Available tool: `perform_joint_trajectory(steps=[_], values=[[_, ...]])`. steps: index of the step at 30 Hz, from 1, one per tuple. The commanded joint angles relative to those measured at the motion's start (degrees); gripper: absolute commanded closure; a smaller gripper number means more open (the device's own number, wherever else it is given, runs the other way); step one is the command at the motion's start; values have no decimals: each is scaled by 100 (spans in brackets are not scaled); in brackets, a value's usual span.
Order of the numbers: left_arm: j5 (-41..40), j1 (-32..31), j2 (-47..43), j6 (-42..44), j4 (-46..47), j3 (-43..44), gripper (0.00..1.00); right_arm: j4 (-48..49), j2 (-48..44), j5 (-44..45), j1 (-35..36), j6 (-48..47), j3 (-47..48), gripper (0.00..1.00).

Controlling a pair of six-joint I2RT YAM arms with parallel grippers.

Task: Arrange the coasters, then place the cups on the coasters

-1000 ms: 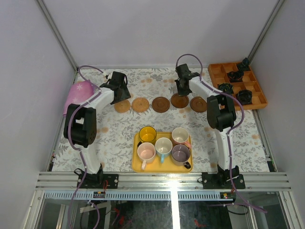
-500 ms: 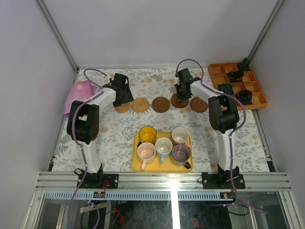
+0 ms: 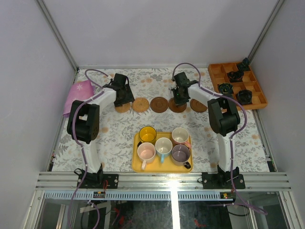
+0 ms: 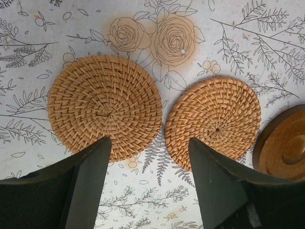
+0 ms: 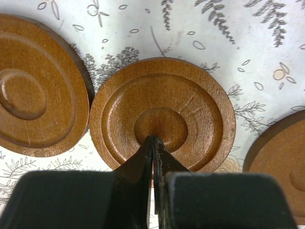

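Five coasters (image 3: 158, 104) now line up at 12 o'clock of the yellow tray (image 3: 135, 164); closed right gripper (image 5: 153, 140) just nudged the wooden coaster (image 5: 162, 119) toward 9 o'clock, tightening the row. Open left gripper (image 4: 147, 143) hovers over woven coasters (image 4: 106, 107), holding nothing. Arranging looks near done; cups (image 3: 163, 145) wait on tray.

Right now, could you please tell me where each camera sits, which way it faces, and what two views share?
Top external: above and behind the arms, facing down at the table; both arms show.
Left wrist: faces down at two woven coasters; open left end effector shows.
Right wrist: faces down at wooden coasters; shut right end effector shows.
Shared: both wrist views likely catch the row's middle coaster.
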Motion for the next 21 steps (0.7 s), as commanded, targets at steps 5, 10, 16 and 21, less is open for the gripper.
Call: perform_joint_trajectory(steps=[5,10,16,21], values=[[110,37,-69,55,277,80,34,-539,-77,293,174,140,-120,100],[176,34,-123,87,332,34,34,-449,-246,655,175,99,-6,100],[229,30,-186,134,375,46,34,-221,-622,1097,162,-68,328,100],[192,36,-239,163,383,40,34,-98,-936,1429,-38,-23,295,100]])
